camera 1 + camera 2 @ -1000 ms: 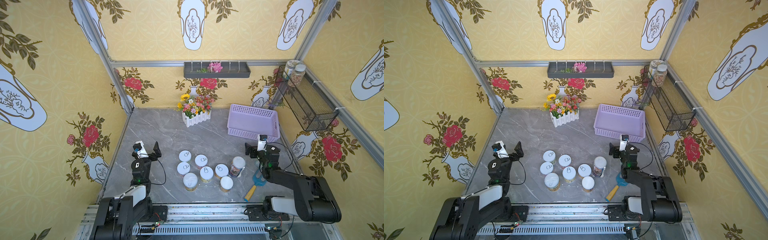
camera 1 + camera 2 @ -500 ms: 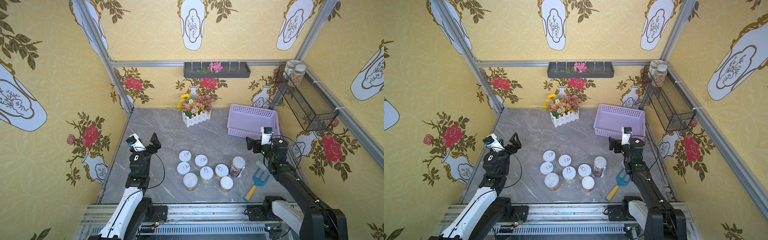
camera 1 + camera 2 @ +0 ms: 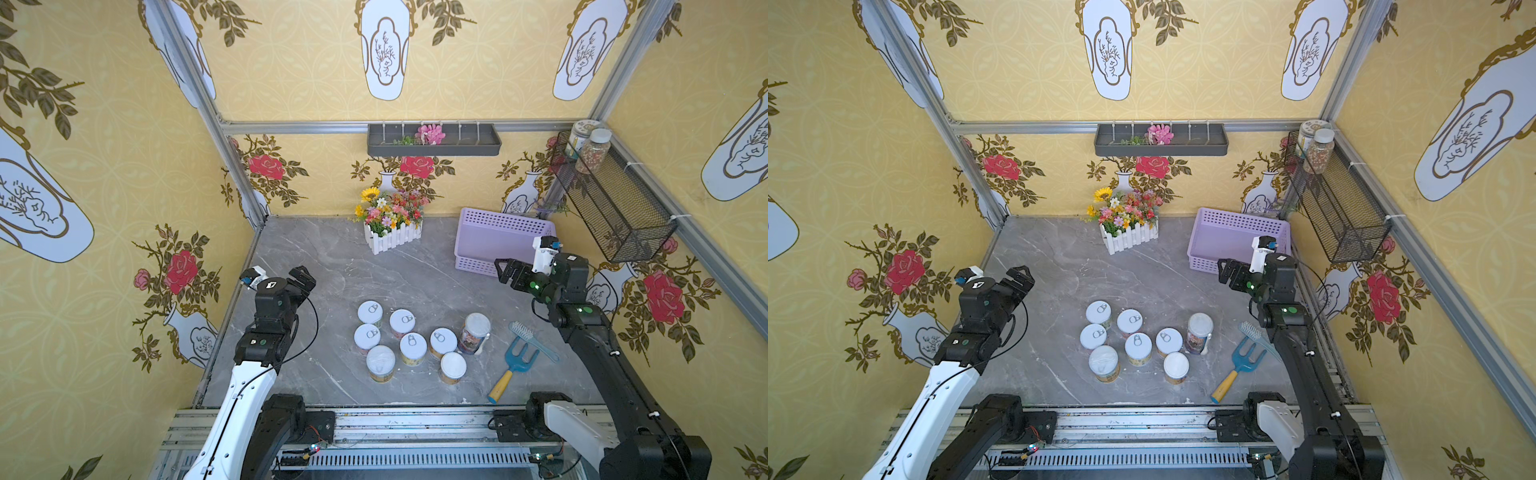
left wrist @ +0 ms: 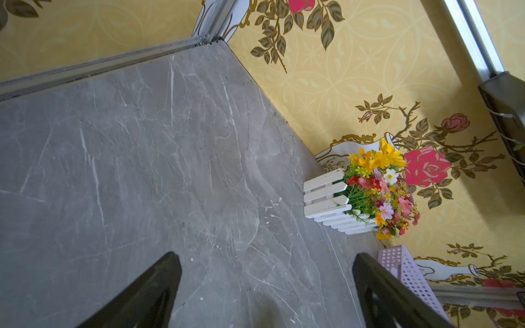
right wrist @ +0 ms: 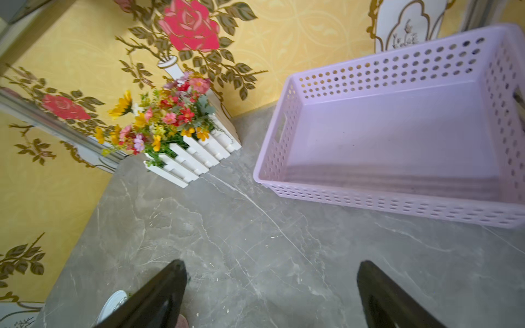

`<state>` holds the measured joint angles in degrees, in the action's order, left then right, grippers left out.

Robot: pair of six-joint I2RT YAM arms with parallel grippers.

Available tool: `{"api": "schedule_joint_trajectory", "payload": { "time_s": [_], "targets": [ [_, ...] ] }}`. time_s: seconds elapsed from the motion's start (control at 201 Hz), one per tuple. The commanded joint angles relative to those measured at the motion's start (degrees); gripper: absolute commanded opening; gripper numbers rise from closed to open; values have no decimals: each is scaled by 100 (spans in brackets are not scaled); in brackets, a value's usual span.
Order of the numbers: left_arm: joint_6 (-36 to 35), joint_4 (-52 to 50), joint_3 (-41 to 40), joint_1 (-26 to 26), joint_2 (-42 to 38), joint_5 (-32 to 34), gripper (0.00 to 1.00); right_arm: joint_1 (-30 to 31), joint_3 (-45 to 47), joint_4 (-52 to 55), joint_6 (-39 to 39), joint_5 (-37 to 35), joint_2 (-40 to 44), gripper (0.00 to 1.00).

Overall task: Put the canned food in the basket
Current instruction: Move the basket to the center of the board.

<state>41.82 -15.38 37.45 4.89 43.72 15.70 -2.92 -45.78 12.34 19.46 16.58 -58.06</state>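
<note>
Grey marble desk [image 3: 332, 266] carried everything. Lavender basket [image 3: 503, 220] sat at its back right corner, near the wall. Right end effector [image 5: 274, 264] hung over the desk just in front of the basket, jaws wide apart, holding nothing. Left end effector [image 4: 267, 255] hung over the desk's left side, jaws equally wide, nothing between them. Eight cans [image 3: 413, 345] stood clustered near the front middle, all outside the basket. Blue garden fork [image 3: 515, 363] lay just right of them.
</note>
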Motion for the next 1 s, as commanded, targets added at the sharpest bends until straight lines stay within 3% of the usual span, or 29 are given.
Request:
{"api": "schedule_joint_trajectory", "payload": {
  "time_s": [0.0, 0.114, 0.209, 0.458, 0.722, 0.996],
  "targets": [
    [-294, -96, 98, -1, 20, -837, 100, 2, -163, 697, 305, -344, -233, 97],
    [-275, -14, 118, 147, 318, -1324, 100, -4, -601, 994, 442, -75, -818, 97],
    [-301, -26, 191, 713, 460, -1057, 100, 111, -946, 1007, 439, 52, -1267, 97],
    [-385, -27, 633, 1994, 914, -911, 100, 1001, -2340, 1624, 51, -1079, -2783, 97],
    [-79, 404, 653, 2050, 1149, -2276, 100, 1169, -4423, 2632, -92, -1138, -4857, 97],
    [331, 408, 518, 2034, 971, -2249, 100, 1217, -6117, 3243, -129, -772, -6474, 97]
  ]
}}
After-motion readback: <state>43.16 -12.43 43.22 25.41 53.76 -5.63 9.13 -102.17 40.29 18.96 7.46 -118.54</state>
